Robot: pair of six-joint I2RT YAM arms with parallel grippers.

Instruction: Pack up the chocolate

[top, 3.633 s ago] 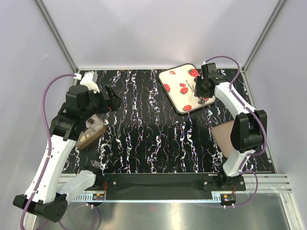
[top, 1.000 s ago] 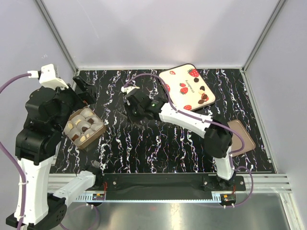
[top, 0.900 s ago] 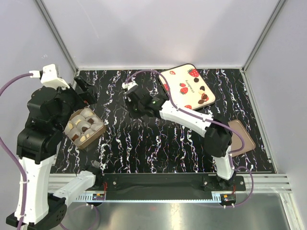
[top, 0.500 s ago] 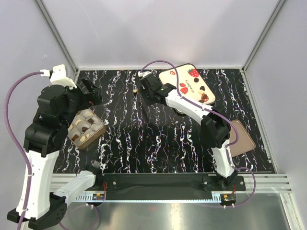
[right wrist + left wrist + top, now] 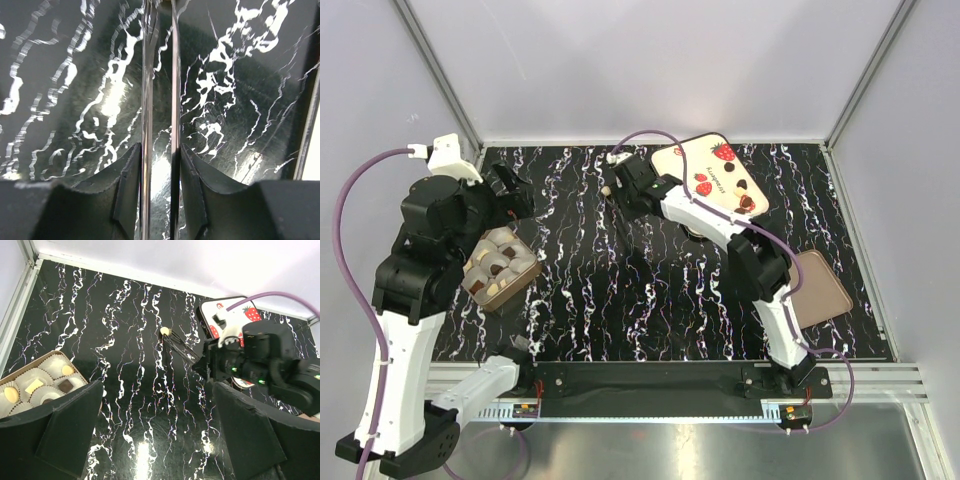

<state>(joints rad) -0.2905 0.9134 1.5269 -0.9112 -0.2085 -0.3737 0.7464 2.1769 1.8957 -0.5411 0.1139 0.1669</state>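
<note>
My right gripper (image 5: 628, 183) is shut on thin metal tongs (image 5: 159, 125), which run straight out between its jaws. In the left wrist view the tongs (image 5: 182, 346) end at a small creamy white chocolate (image 5: 164, 331), seen from the top as a pale dot (image 5: 605, 190) over the back middle of the table. A brown box (image 5: 500, 268) at the left holds several white and dark chocolates (image 5: 36, 386). Dark chocolates (image 5: 747, 202) lie on the strawberry-print tray (image 5: 705, 165). My left gripper (image 5: 510, 190) is open and empty above the box's far side (image 5: 160, 440).
A flat brown lid (image 5: 817, 287) lies at the right by the right arm's base. The strawberry tray sits at the back right corner. Grey walls and metal posts (image 5: 440, 70) enclose the black marbled table (image 5: 650, 300).
My right gripper with the tongs has swung from the strawberry tray toward the table's middle. My left arm has shifted slightly toward the back, still open.
</note>
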